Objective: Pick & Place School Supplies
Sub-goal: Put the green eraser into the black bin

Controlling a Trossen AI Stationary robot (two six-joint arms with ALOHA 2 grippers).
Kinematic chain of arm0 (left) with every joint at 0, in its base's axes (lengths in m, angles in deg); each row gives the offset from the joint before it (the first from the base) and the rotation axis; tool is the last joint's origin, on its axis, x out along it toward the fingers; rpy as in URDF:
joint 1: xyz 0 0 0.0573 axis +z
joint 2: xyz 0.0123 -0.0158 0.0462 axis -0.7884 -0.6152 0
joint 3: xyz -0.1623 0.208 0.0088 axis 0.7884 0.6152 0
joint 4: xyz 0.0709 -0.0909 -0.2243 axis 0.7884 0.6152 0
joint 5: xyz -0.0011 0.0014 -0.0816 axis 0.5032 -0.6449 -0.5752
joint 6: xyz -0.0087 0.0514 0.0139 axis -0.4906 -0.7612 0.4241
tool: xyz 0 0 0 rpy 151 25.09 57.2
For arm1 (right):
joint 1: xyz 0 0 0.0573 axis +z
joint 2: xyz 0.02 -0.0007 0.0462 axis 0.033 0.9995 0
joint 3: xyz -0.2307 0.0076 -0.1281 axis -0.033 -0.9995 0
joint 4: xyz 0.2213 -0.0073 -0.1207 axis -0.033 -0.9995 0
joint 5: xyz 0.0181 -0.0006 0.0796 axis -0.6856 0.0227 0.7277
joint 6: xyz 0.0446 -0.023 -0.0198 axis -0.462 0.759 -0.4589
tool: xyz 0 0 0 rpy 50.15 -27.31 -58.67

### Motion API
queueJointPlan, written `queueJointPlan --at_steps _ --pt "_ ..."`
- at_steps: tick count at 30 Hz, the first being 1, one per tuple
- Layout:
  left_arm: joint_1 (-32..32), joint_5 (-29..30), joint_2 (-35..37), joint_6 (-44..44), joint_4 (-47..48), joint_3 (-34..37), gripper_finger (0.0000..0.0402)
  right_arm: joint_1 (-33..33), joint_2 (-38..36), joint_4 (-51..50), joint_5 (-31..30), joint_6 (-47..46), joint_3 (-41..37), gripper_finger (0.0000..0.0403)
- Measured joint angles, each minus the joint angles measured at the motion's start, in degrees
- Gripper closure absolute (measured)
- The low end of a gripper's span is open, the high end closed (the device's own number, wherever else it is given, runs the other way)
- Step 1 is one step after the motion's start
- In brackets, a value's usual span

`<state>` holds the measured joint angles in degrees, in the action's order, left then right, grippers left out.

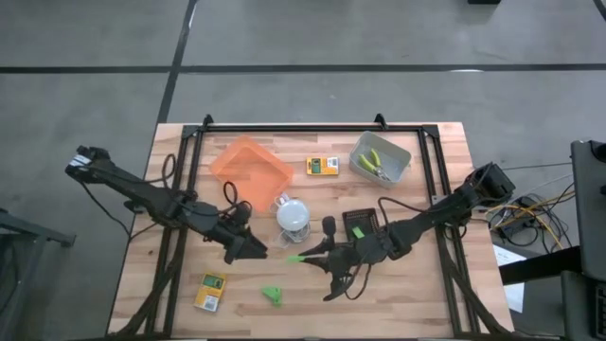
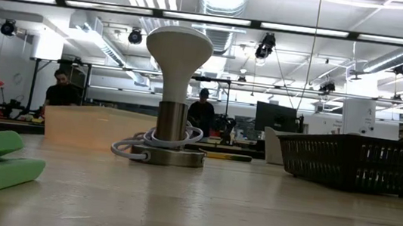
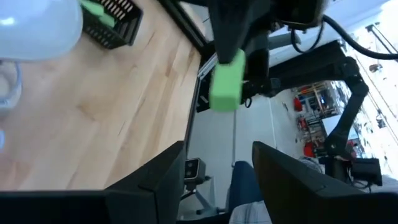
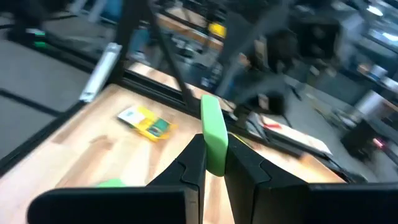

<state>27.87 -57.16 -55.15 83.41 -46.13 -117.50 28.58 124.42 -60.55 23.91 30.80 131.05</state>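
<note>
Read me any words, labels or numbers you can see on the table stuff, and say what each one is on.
No text can be read.
Box by the grey tray: yellow-and-green print, too small to read.
Box at the near left: print too small in the high view, blurred in the right wrist view.

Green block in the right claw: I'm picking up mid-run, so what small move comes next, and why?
Probably carry it toward the black basket and release. The right claw is shut on the green block, held above the table, and the basket beside it already holds a green piece.
</note>
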Motion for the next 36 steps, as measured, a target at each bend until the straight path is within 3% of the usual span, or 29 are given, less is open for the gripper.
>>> queueJointPlan --at_steps 11,20,29,36 --pt "0.0 1.5 2.4 -5.7 -0.3 0.0 0.0211 8.8 -12.5 -19.6 -20.7 -15.5 0.0 0.0369" --pt "0.0 1.5 2.1 -9.5 -0.3 0.0 0.0211 17.1 -24.9 -37.6 -34.4 -48.3 0.0 0.0369" --pt "0.0 1.5 2.1 -10.7 -0.2 0.0 0.0211 17.6 -26.8 -52.0 -33.2 -67.2 0.0 0.0369" --pt "0.0 1.5 2.1 -12.8 -0.2 0.0 0.0211 17.6 -26.7 -71.2 -22.1 -93.3 0.0 0.0369"
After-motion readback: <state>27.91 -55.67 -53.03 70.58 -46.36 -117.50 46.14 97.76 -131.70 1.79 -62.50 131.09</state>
